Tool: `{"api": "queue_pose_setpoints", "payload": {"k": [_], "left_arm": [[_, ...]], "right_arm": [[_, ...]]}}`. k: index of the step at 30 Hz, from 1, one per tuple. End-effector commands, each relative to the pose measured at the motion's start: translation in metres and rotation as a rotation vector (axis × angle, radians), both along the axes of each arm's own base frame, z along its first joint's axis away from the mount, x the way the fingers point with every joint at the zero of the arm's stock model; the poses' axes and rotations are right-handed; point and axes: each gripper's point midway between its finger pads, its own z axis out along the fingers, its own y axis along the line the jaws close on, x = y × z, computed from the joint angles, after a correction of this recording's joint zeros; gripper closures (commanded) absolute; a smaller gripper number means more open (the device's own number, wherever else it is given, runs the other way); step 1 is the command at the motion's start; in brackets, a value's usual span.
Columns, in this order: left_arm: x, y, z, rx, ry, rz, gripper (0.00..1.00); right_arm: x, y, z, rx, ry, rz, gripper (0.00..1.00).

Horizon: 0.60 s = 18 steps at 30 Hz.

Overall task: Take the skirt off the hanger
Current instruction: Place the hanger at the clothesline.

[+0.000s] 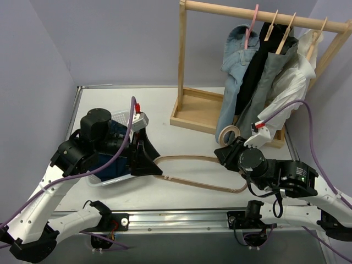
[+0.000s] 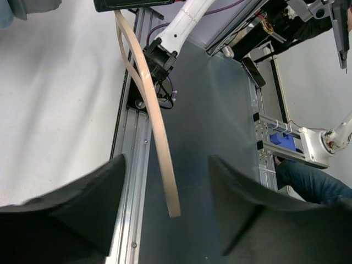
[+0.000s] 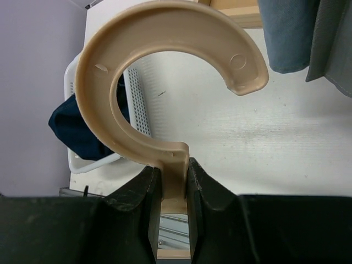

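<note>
at the near edge of the tabletop (image 1: 192,140), your right gripper (image 3: 173,170) is clamped on the neck of a bare hanger (image 3: 110,66). its far tip sits between the wide, untouching jaws of your left gripper (image 2: 168,176). farther back, on the rack (image 1: 231,8), the grey skirt (image 1: 268,82) hangs apart from this hanger.

The long grey pleated skirt (image 1: 271,74) hangs from the wooden rack (image 1: 183,55) at far right, while the bare, pale hanger (image 3: 96,82) extends over the worktop (image 1: 165,137), hook neck pinched in the right gripper (image 3: 174,176)'s jaws.
</note>
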Motion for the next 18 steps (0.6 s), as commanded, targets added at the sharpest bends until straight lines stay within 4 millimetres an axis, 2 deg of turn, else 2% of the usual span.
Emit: {"api": "queue_pose_setpoints", "payload": {"k": [1,2,3,4,6,7,8,9,10,12,13,15,18], "left_arm": [[0.003,0.000,-0.005,0.026,-0.018,0.031,0.37],[0.006,0.000,-0.005,0.036,-0.019,0.049,0.50],[0.009,0.000,-0.005,0.050,-0.013,0.071,0.93],[0.015,-0.001,-0.010,0.076,0.000,0.096,0.97],[0.029,0.002,-0.016,0.126,-0.011,0.173,0.98],[0.034,0.003,-0.018,0.146,-0.012,0.200,0.98],[0.049,0.008,-0.024,0.187,-0.034,0.286,0.98],[0.054,0.013,-0.029,0.226,-0.045,0.322,0.98],[0.059,0.018,-0.027,0.243,-0.067,0.360,0.98],[0.076,0.032,-0.031,0.310,-0.106,0.474,0.98],[0.081,0.035,-0.025,0.316,-0.124,0.502,0.98],[0.091,0.043,-0.025,0.362,-0.146,0.551,0.98],[0.099,0.042,-0.008,0.325,-0.192,0.581,0.98]], "right_arm": [[0.010,0.005,0.018,0.023,-0.047,-0.032,1.00],[0.010,0.005,0.018,0.025,-0.048,-0.030,1.00],[0.010,0.005,0.017,0.023,-0.048,-0.029,1.00],[0.010,0.004,0.018,0.024,-0.052,-0.029,0.99],[0.009,0.002,0.019,0.034,-0.056,-0.029,0.91],[0.008,-0.001,0.021,0.045,-0.060,-0.033,0.73],[0.007,-0.003,0.022,0.052,-0.062,-0.032,0.62],[0.007,-0.005,0.024,0.058,-0.066,-0.031,0.52],[0.004,-0.009,0.028,0.071,-0.074,-0.024,0.37],[0.002,-0.016,0.029,0.081,-0.074,-0.030,0.25],[0.001,-0.022,0.033,0.101,-0.081,-0.039,0.18],[-0.002,-0.030,0.036,0.116,-0.088,-0.045,0.16],[-0.005,-0.043,0.043,0.169,-0.106,-0.064,0.18]]}}
